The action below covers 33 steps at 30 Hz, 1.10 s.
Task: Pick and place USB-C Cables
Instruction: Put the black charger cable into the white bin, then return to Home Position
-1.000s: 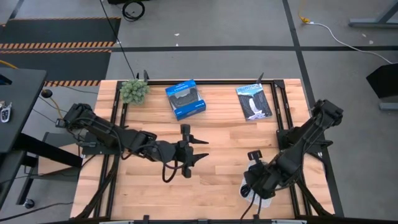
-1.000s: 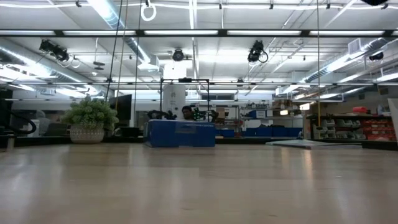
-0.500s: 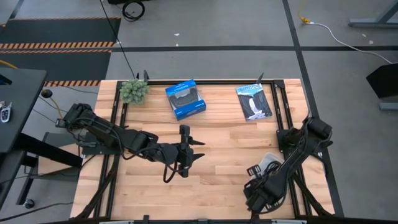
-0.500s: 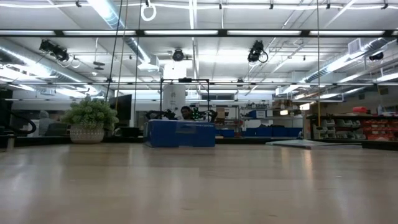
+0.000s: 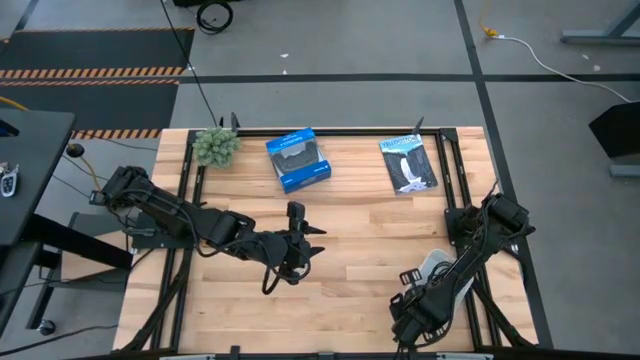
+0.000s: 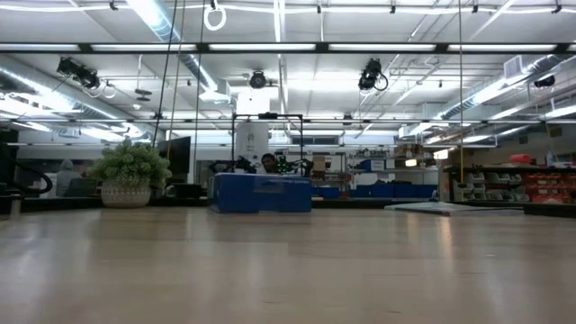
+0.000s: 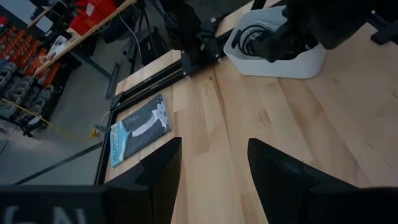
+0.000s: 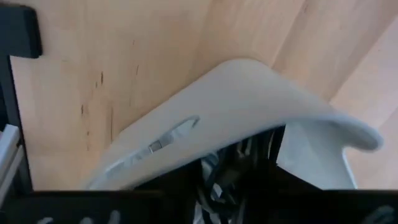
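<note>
A white bin (image 5: 437, 264) stands at the table's near right corner. It holds coiled cables (image 7: 252, 34), dark and striped ones (image 8: 217, 177). My right gripper (image 5: 405, 308) hangs over the bin (image 8: 236, 99), open, with its fingers apart above the cables. My left gripper (image 5: 320, 241) is open and empty over bare wood at the table's middle (image 7: 214, 168). A black cable loop (image 5: 268, 276) shows beside the left forearm. I cannot tell whether it lies on the table or hangs from the arm.
A blue box (image 5: 298, 160) and a small potted plant (image 5: 215, 146) stand along the far edge. A dark flat packet (image 5: 408, 164) lies far right. Black frame rails (image 5: 452, 180) run along both sides of the table. Bare wood lies between the two grippers.
My right arm has drawn back toward the table's near right corner, uncovering the far part of the white bin. My left gripper has rolled at the wrist, staying roughly in place over the table's middle.
</note>
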Motion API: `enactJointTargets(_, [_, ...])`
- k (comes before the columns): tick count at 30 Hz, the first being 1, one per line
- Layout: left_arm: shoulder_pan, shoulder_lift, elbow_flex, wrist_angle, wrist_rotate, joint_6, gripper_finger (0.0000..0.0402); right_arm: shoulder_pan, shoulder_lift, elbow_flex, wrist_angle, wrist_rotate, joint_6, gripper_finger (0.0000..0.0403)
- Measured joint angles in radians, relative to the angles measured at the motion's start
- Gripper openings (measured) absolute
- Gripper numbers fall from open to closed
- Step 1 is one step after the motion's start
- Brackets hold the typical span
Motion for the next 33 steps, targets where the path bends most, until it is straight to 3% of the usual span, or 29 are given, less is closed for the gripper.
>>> enactJointTargets(9, [-0.024, 0.0, 0.0, 0.0, -0.01, -0.001, 0.0192, -0.047, -0.062, 0.046, -0.112, -0.028, 0.103, 0.0152])
enactJointTargets(17, [-0.069, -0.002, 0.0, -0.006, -0.035, -0.008, 0.0192, -0.054, -0.117, 0.167, -0.391, -0.011, 0.107, 0.0158])
enactJointTargets(21, [-0.092, -0.002, 0.0, -0.007, -0.034, -0.009, 0.0192, -0.042, -0.152, 0.18, -0.456, 0.171, 0.145, 0.0153])
enactJointTargets(26, [-0.086, -0.002, 0.0, -0.051, 0.017, -0.052, 0.0185, -0.023, -0.262, 0.179, -0.372, 0.466, 0.11, 0.0137])
enactJointTargets(33, [-0.023, -0.01, -0.111, -0.061, 0.039, -0.209, 0.0157, -0.014, -0.508, 0.11, -0.217, 0.671, 0.032, 0.0099])
